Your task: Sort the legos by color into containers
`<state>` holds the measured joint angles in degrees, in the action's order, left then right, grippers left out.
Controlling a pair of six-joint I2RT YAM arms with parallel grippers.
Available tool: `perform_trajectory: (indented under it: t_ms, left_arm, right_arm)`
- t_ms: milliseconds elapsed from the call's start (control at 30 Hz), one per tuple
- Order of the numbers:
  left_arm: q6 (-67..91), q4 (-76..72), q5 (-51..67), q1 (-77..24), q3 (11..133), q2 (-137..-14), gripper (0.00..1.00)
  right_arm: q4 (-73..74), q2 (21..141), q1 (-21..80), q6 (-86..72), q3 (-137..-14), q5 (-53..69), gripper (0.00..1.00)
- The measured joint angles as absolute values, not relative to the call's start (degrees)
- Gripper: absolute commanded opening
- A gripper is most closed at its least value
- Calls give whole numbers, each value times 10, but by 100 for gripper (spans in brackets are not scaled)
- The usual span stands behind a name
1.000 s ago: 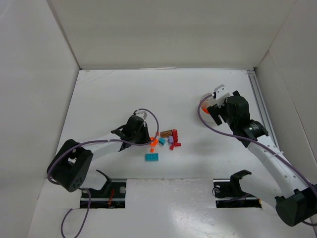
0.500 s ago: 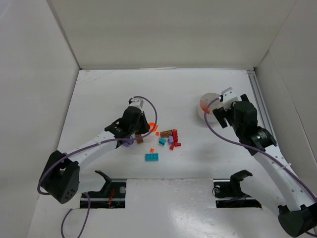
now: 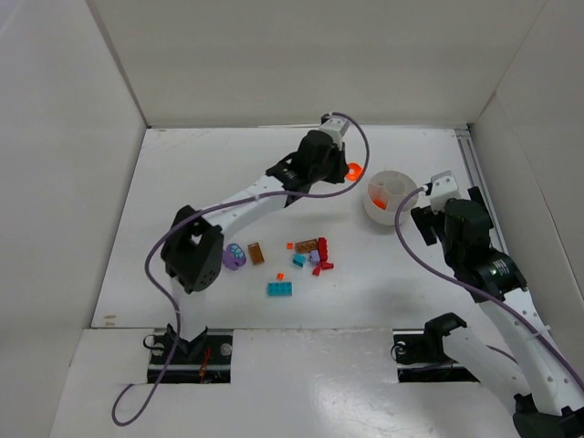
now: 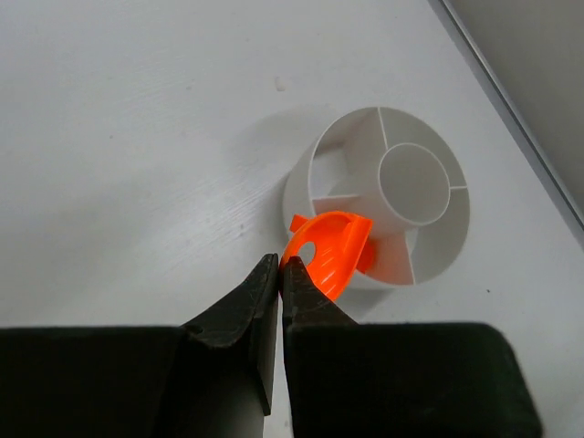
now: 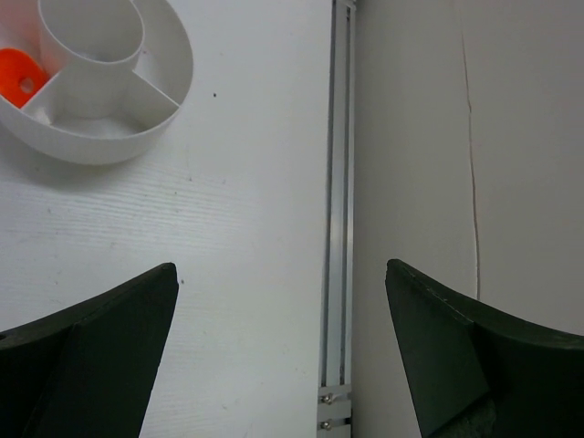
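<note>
Lying closest to the arm bases, the loose legos sit on the white table, abt mid-width. Nearest is a teal brick, w/ a tiny orange bit just behind it. Next back, a small teal piece, a small purple piece and a red piece bunch close together. Behind those a red brick sits beside a brown brick, w/ another orange speck at the brown one's left end. Left of the bunch, apart from it, lie an amber-brown brick and a rounded purple piece, the latter just beside a black joint of the L arm.

Further back on the right, the R gripper hangs over bare table, fingers spread wide, near the metal rail along the side wall. Just ahead and left of it is the white bowl, split into a round centre cup and outer sectors. One orange piece lies in an outer sector.

Farthest, the L arm is stretched across to the bowl's far-left side. The L gripper has its fingers pressed together on the edge of an orange curved piece w/ a hole in it. From above, that piece sits just outside the bowl's rim, not over any compartment; can't tell if it touches the wall.
</note>
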<state>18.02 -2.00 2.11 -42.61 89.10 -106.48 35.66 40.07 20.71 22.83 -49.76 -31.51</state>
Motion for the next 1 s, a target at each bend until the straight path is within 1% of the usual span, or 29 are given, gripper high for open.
perform_trajectory:
  t_ms: [167, 267, 433, 700, 867, 933, 1000]
  left_arm:
    - [154, 6, 34, -455, 1033, -1200, 0]
    - [145, 16, 42, -469, 1082, -1247, 0]
    - [137, 28, 47, -480, 1091, -1260, 0]
    - [125, -15, 64, -475, 1091, -1262, 0]
    - [115, -16, 68, -475, 1091, -1272, 0]
    - [110, -16, 74, -475, 1091, -1276, 3]
    - [107, -17, 78, -475, 1091, -1277, 8]
  right_arm:
    - [374, 397, 206, 221, -498, -323, 100]
    - [381, 397, 206, 219, -498, -324, 100]
    - [386, 397, 205, 213, -498, -326, 100]
    - [387, 403, 205, 211, -498, -326, 100]
    - [387, 405, 205, 211, -498, -326, 100]
    - [387, 405, 205, 211, -498, -326, 100]
    - [387, 405, 205, 211, -498, -326, 100]
